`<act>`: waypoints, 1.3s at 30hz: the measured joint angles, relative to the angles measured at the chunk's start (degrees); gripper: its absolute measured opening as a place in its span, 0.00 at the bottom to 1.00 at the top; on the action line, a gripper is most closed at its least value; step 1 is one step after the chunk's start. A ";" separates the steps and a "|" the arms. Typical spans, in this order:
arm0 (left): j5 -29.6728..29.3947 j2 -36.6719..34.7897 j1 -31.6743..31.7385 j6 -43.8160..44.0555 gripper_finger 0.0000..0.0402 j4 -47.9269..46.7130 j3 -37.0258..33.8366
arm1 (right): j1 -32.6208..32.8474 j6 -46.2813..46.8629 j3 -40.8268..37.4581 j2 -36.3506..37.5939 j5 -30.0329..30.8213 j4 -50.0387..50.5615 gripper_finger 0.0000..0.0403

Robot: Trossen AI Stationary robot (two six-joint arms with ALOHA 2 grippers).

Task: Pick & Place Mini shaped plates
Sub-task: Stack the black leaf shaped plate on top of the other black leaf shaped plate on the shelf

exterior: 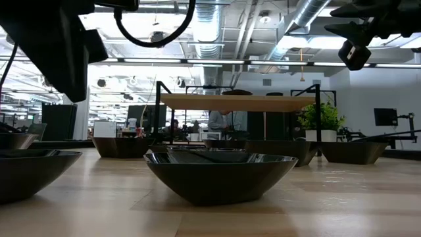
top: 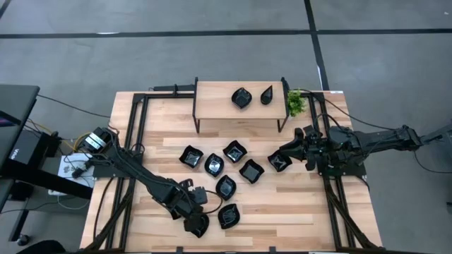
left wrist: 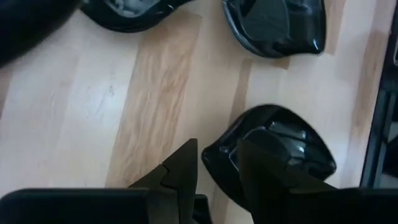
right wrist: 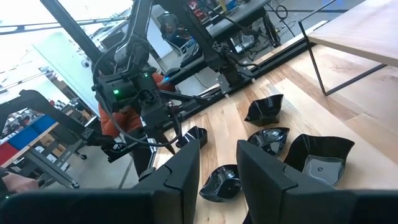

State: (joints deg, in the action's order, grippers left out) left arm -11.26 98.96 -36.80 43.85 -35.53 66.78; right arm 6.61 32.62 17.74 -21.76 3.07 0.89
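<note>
From above, the wooden worktop point(top: 296, 212) carries eight mini shaped plates point(top: 234, 150), all glossy black. Seven sit in a loose cluster at the middle and one lies off to the right. At the far edge stands a small raised shelf point(top: 215, 99) with two more plates on it. A green plant point(top: 295, 103) stands at the shelf's right end. The left tool point(top: 199, 224) is low at the near edge, just beside the nearest plate point(top: 229, 215). The right tool point(top: 288, 152) hangs above the right-hand plate point(top: 277, 164).

From worktop height, one plate point(exterior: 220, 174) fills the foreground and hides much of the others behind it. The shelf point(exterior: 240, 102) and the plant point(exterior: 319, 118) rise beyond it. A person point(exterior: 217, 120) shows in the room behind.

At the left wrist, the left tool point(left wrist: 217, 148) has its fingers parted to a middling gap. They straddle the rim of the nearest plate point(left wrist: 280, 149), one finger outside and one over its bowl. They seem not to pinch it, though contact is hard to judge. Two more plates lie beyond.

At the right wrist, the right tool point(right wrist: 219, 149) stands apart with nothing between its fingers. Five plates are spread on the worktop below, with the left arm point(right wrist: 134, 93) behind them.
</note>
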 joint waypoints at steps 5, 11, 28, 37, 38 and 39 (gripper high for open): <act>3.73 0.00 0.57 -0.31 0.28 0.78 0.00 | 0.00 0.00 0.00 -0.02 0.00 0.00 0.25; 3.91 0.00 2.60 -0.15 0.28 1.24 -0.17 | -0.01 -0.02 0.00 -0.02 0.00 0.00 0.25; 13.35 -0.02 3.21 3.20 0.28 8.72 -8.62 | 0.00 -0.02 0.00 0.00 -0.02 0.00 0.25; 14.19 -0.02 4.16 6.32 0.28 10.82 -9.16 | 0.00 -0.04 0.00 0.00 -0.02 0.00 0.25; 14.23 -0.02 4.40 6.48 0.28 10.84 -9.16 | 0.00 -0.04 0.00 0.00 -0.02 0.00 0.25; 14.36 -0.02 4.55 6.56 0.28 11.09 -9.16 | 0.00 -0.04 0.00 -0.02 -0.02 0.00 0.25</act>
State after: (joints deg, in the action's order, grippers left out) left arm 3.09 98.94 -32.24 50.41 -24.44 57.63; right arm 6.61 32.58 17.74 -21.78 3.05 0.89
